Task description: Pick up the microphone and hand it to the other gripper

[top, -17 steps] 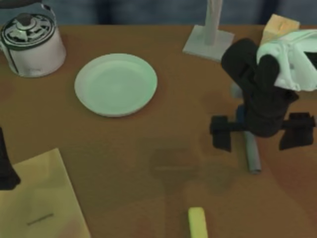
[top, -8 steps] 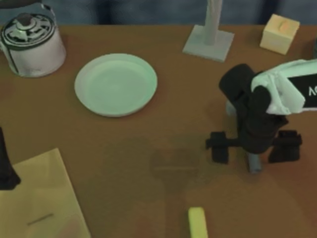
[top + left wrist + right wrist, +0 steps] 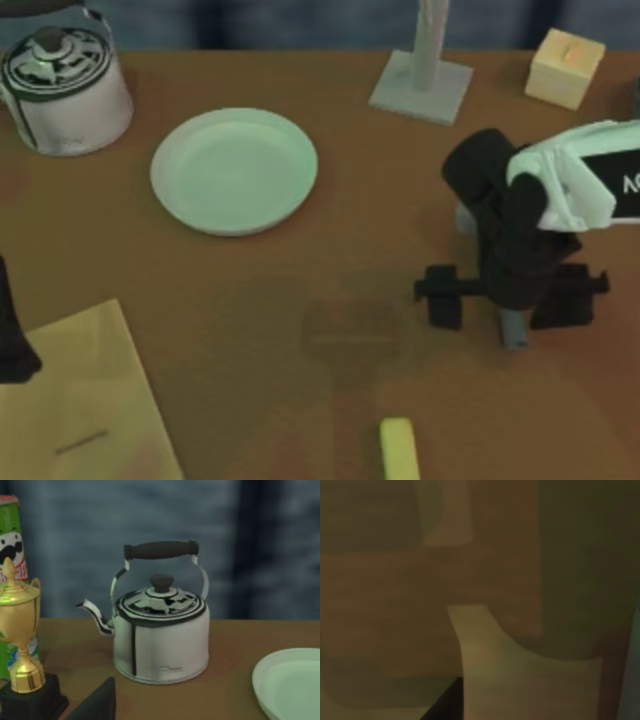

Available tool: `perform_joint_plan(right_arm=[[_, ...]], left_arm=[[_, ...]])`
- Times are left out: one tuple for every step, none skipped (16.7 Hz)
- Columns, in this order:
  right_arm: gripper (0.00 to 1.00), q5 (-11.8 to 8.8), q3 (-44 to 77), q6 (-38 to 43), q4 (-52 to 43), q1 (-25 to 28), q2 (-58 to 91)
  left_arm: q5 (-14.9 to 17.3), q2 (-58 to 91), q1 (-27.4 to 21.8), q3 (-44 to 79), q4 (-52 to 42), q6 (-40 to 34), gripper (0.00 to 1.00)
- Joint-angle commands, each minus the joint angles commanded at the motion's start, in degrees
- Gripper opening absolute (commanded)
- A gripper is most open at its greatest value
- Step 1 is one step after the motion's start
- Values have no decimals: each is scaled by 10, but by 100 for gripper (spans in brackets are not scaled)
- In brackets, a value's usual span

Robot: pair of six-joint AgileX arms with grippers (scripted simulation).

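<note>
Narrowing since a moment ago, right gripper [image 3: 510, 298] fingers stay apart, straddling the microphone [image 3: 513, 329].

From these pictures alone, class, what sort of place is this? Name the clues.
Probably a simulated tabletop test scene, not a real kitchen: a brown table bears unrelated props, such as a kettle, a plate and a trophy.

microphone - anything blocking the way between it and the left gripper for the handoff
Nothing visible does. The microphone lies under the right gripper at the table's right; the left gripper is parked at the left edge. The brown tabletop between them is bare; the plate and yellow-green bar lie off that line.
</note>
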Motion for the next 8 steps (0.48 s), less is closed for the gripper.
perform_joint_plan(right_arm=[[55,0,0,0,0,0,0],[47,0,0,0,0,0,0],[40,0,0,0,0,0,0],[32,0,0,0,0,0,0],[25,0,0,0,0,0,0],[17,0,0,0,0,0,0],[10,0,0,0,0,0,0],[2,0,0,0,0,0,0]], left_arm=[[0,0,0,0,0,0,100],[0,0,0,0,0,0,100],[0,0,0,0,0,0,100],[0,0,0,0,0,0,100],[0,0,0,0,0,0,100],[0,0,0,0,0,0,100],[0,0,0,0,0,0,100],[0,0,0,0,0,0,100]])
